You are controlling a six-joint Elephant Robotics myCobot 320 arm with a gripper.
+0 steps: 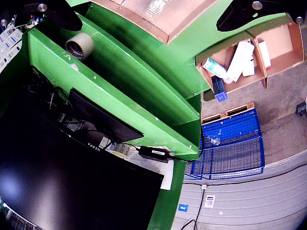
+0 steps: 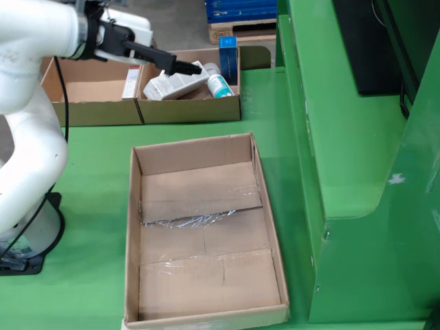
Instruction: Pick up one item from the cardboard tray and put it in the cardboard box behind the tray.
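In the side view, the low cardboard tray (image 2: pixel 189 110) stands at the back with two compartments. Its right one holds white cartons (image 2: pixel 172 86), a teal-labelled bottle (image 2: pixel 219 84) and a blue box (image 2: pixel 229 53); its left one holds one small carton (image 2: pixel 130 82). My black gripper (image 2: pixel 184 67) hangs just above the white cartons, open, with nothing in it. The big empty cardboard box (image 2: pixel 134 227) lies nearer the camera. The view that rides on the gripper shows the tray (image 1: pixel 283 60), a white carton (image 1: pixel 242 57), the bottle (image 1: pixel 213 67) and two dark fingers (image 1: pixel 249 17).
A raised green shelf (image 2: pixel 344 137) runs along the right of the table, with a black monitor (image 2: pixel 364 41) on it. A tape roll (image 1: pixel 79 46) lies on that shelf. A blue wire crate (image 1: pixel 230 143) sits on the floor beyond the tray. The white arm (image 2: pixel 31 137) stands at the left.
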